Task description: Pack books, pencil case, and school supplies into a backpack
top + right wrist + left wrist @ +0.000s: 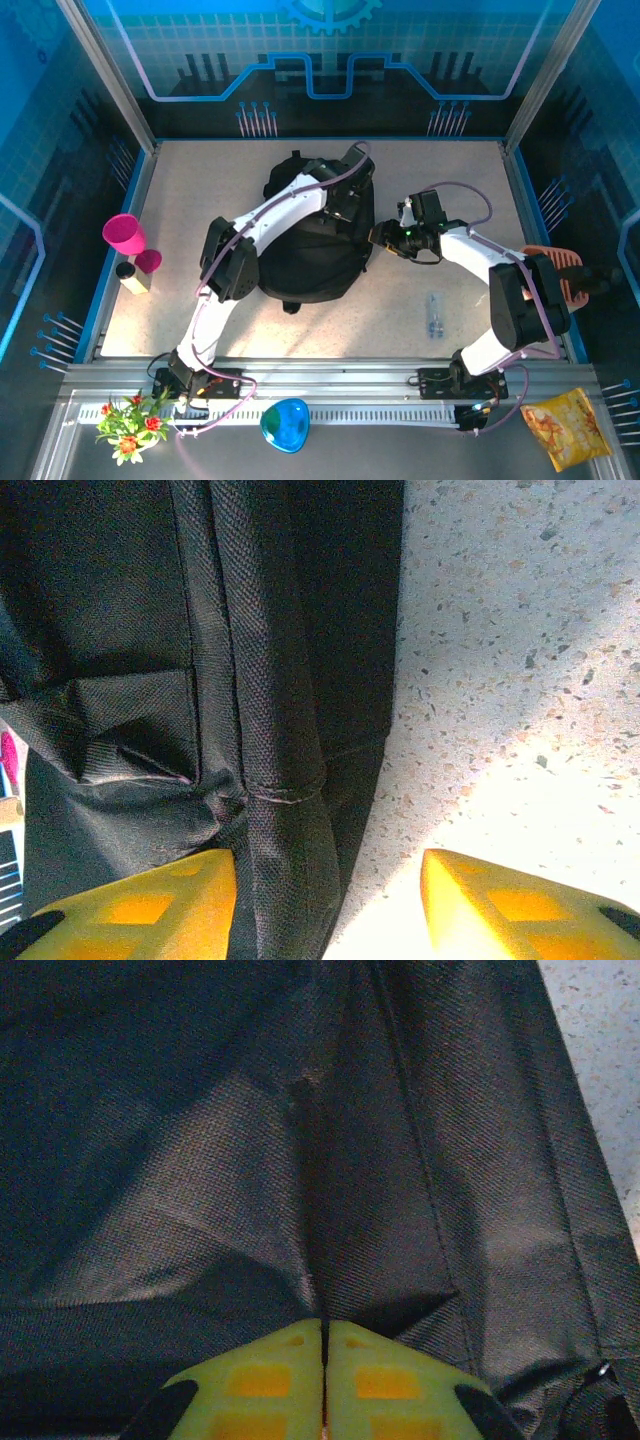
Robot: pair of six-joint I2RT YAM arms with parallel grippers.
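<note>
The black backpack lies in the middle of the table. My left arm reaches over it, and the left gripper rests on its upper right part. In the left wrist view that gripper is shut on a pinched ridge of the backpack fabric. My right gripper is at the bag's right edge. It stands open, with a stitched band of the backpack between its fingers: one finger on the fabric, the other over the bare table. The books and the pencil case are out of view.
A small clear object lies on the table right of the bag. Two pink cups and a yellow block stand at the left edge. An orange rack is at the right edge. A snack bag, a blue bowl and flowers sit on the near rail.
</note>
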